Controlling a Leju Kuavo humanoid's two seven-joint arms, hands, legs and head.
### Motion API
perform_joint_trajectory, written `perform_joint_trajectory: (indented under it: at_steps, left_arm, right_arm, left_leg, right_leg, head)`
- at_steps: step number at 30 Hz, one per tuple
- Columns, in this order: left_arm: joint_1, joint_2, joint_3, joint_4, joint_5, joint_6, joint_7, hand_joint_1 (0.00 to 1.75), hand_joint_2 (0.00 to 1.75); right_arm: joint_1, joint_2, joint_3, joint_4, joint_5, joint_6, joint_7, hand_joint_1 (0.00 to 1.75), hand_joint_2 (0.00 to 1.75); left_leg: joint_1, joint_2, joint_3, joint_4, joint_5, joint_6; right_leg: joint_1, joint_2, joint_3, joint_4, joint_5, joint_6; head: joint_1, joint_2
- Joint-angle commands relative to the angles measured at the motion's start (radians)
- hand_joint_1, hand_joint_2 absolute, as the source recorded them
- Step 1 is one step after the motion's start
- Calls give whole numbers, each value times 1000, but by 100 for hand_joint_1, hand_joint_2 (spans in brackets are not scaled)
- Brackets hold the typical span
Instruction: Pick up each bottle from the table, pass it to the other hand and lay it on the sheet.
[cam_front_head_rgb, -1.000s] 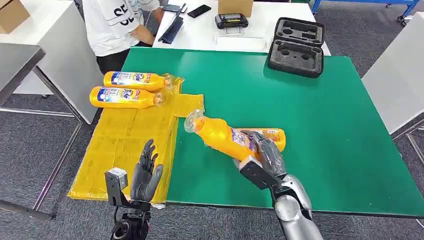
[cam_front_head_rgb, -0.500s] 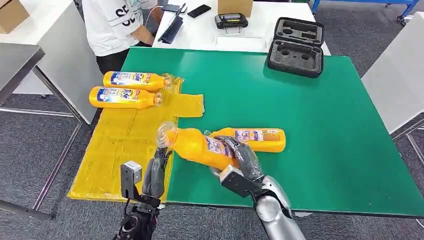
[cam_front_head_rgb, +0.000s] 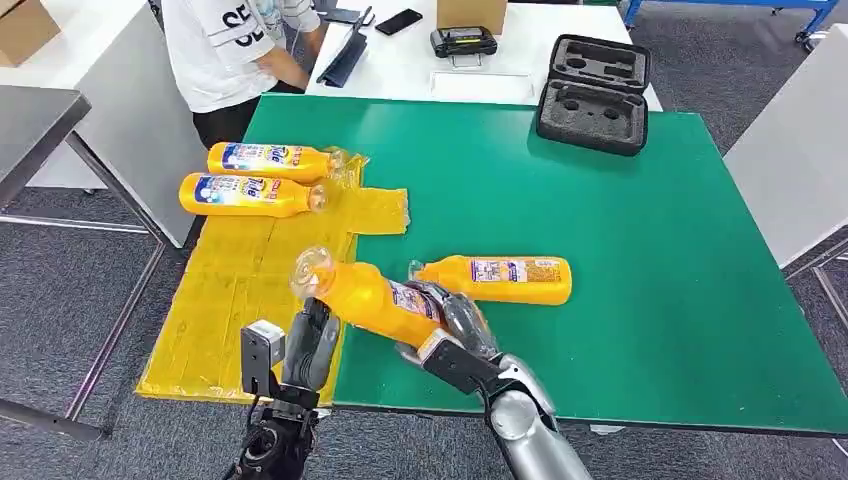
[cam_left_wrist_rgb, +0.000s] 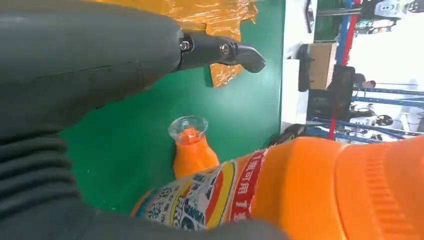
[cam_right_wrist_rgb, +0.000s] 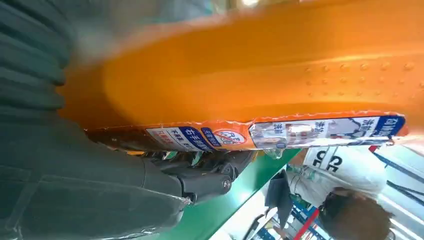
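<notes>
My right hand grips an orange bottle by its base and holds it tilted above the table's front edge, clear cap toward the yellow sheet. The label shows close up in the right wrist view. My left hand stands upright just under the bottle's neck with its fingers stretched out, not closed round the bottle. Another orange bottle lies on the green table. Two bottles lie on the sheet's far end.
A black foam case sits at the table's far edge. A person in a white shirt stands at the far left corner by a white table with a phone and a device. The green table's front edge runs just behind my hands.
My right hand has carried the bottle leftward and nearer to me, away from the lying bottle. My left hand has moved right to stand beneath the bottle's neck.
</notes>
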Motion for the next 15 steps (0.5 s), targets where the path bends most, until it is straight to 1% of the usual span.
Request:
perform_joint_trajectory:
  at_steps: [1,2,3,5,6,8,10,11,12,14,15]
  left_arm:
    - [5,34,-22,-26,-16,-14,-34,0,175]
    - [8,33,-17,-30,-18,-16,-35,0,175]
    - [10,33,-13,-33,-18,-16,-35,0,175]
    - [13,35,-7,-38,-18,-17,-36,0,175]
    - [13,35,-7,-38,-18,-17,-36,0,175]
    - [13,35,-7,-38,-18,-17,-36,0,175]
    - [13,35,-7,-38,-18,-17,-36,0,175]
    - [13,35,-7,-38,-18,-17,-36,0,175]
    - [13,35,-7,-38,-18,-17,-36,0,175]
    - [13,35,-7,-38,-18,-17,-36,0,175]
    - [13,35,-7,-38,-18,-17,-36,0,175]
  right_arm:
    - [-57,2,-20,73,-49,-1,0,175,175]
    - [-58,4,-27,66,-57,-1,2,175,175]
    - [-57,4,-32,57,-62,-1,1,175,175]
    - [-54,1,-37,42,-67,1,3,175,175]
    - [-54,1,-37,42,-67,1,3,175,175]
    - [-54,1,-37,42,-67,1,3,175,175]
    - [-54,1,-37,42,-67,1,3,175,175]
    - [-54,1,-37,42,-67,1,3,175,175]
    - [-54,1,-37,42,-67,1,3,175,175]
    - [-54,1,-37,42,-67,1,3,175,175]
    - [-54,1,-37,42,-67,1,3,175,175]
  left_leg:
    - [0,1,3,-1,-1,-1]
    - [0,1,2,-1,-1,-1]
    - [1,2,5,0,-2,-1]
    - [0,1,2,-1,-1,-1]
    - [0,2,5,0,-2,-1]
    - [0,1,2,-1,-1,-1]
    - [1,2,7,0,-3,-2]
    - [0,1,2,-1,-1,-1]
    - [0,1,4,0,-2,-1]
    - [0,1,2,-1,-1,-1]
    - [1,2,9,-1,-4,-2]
  right_leg:
    - [0,1,3,-1,-1,-1]
    - [0,1,2,0,0,-1]
    - [1,2,4,0,-1,-2]
    - [0,1,2,0,0,-1]
    - [0,2,4,0,-1,-2]
    - [0,1,2,0,0,-1]
    - [1,2,7,0,-3,-2]
    - [0,1,2,0,-1,-1]
    - [0,1,4,0,-1,-2]
    - [0,1,2,0,0,-1]
    - [1,2,8,0,-3,-2]
  head:
    - [0,0]
    - [-1,0]
    - [0,0]
    - [0,0]
    - [-1,0]
    - [0,0]
    - [0,0]
    - [0,0]
    - [-1,0]
    - [0,0]
    - [0,0]
